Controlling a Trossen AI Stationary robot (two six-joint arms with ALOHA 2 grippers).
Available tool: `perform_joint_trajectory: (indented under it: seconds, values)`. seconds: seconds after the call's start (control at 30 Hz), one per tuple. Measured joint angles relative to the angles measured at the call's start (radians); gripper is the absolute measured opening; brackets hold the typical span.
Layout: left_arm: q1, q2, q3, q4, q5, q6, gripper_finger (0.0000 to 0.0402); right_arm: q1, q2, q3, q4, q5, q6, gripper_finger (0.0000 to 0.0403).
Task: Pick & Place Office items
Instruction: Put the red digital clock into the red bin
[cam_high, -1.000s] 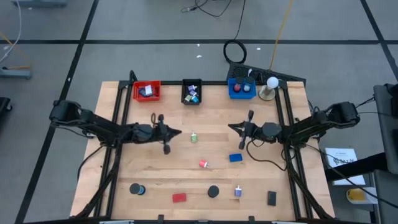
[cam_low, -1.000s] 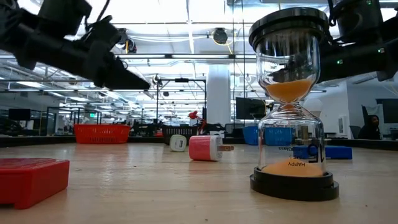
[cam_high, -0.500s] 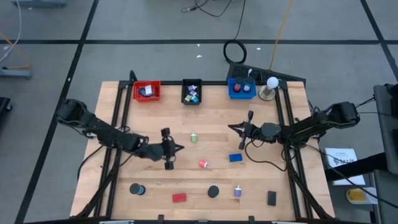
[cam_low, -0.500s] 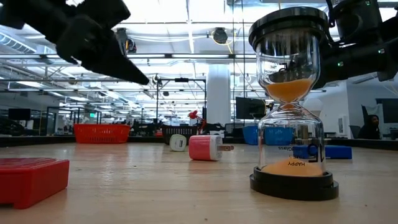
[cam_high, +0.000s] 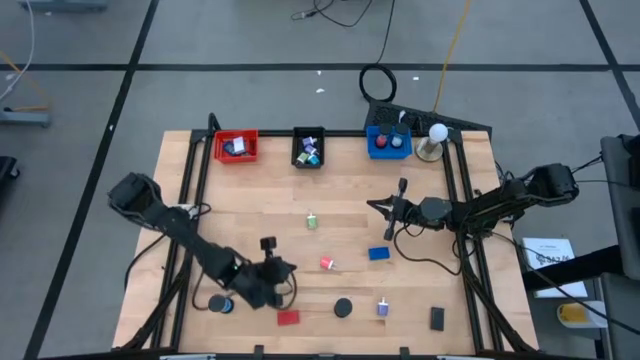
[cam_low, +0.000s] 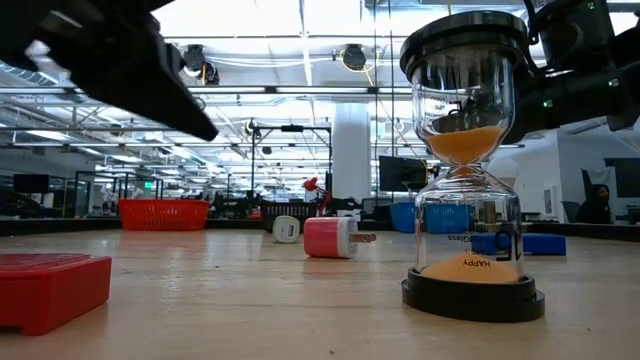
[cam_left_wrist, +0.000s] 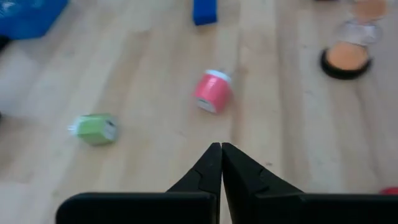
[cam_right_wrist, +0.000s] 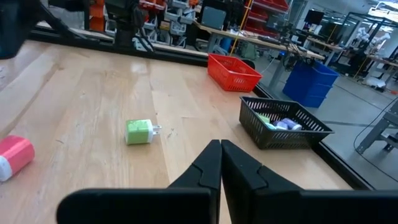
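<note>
**Left arm stretched low over the near table, jaws shut and empty**

The left gripper (cam_high: 283, 268) is held near the red block (cam_high: 288, 318), jaws pressed together. The right gripper (cam_high: 374, 205) is parked mid-table, jaws likewise closed on nothing. An hourglass (cam_low: 470, 160), marked "HAPPY", stands upright; a pink charger (cam_left_wrist: 212, 93) and green charger (cam_right_wrist: 139, 132) lie apart.

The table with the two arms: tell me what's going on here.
A sorting job is under way. Small office items lie scattered on the wooden table, and a few already sit in the red tray, black tray and blue tray along the far edge. The left claw is shut and empty, hanging near the table's front, close to a pink charger and a red block. The right claw, also shut and empty, waits at mid-table.
</note>
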Motion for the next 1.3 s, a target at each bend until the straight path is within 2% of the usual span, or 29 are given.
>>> perform_joint_trajectory:
  seconds: [0.13, 0.4, 0.6, 0.8, 1.03, 1.3]
  values:
    - [-0.049, 0.075, 0.069, -0.052, 0.0, -0.066, 0.0041, 0.0, 0.0, 0.0, 0.0, 0.0, 0.0, 0.0001]
    - [-0.115, 0.168, 0.2, -0.143, 0.014, -0.187, 0.0142, 0.0, 0.0, 0.0, 0.001, 0.0, 0.0, 0.0004]
    - [-0.14, 0.209, 0.224, -0.151, 0.066, -0.259, 0.0219, 0.0, 0.0, 0.0, 0.0, 0.0, 0.0, 0.0004]
    - [-0.142, 0.273, 0.224, -0.144, 0.111, -0.333, 0.0278, 0.0, 0.0, 0.0, 0.0, 0.0, 0.0, 0.0004]
    - [-0.162, 0.3, 0.224, -0.136, 0.148, -0.371, 0.0317, 0.0, 0.0, 0.0, 0.0, 0.0, 0.0, 0.0004]
    - [-0.178, 0.268, 0.223, -0.148, 0.17, -0.313, 0.0321, 0.0, 0.0, 0.0, 0.0, 0.0, 0.0, 0.0004]
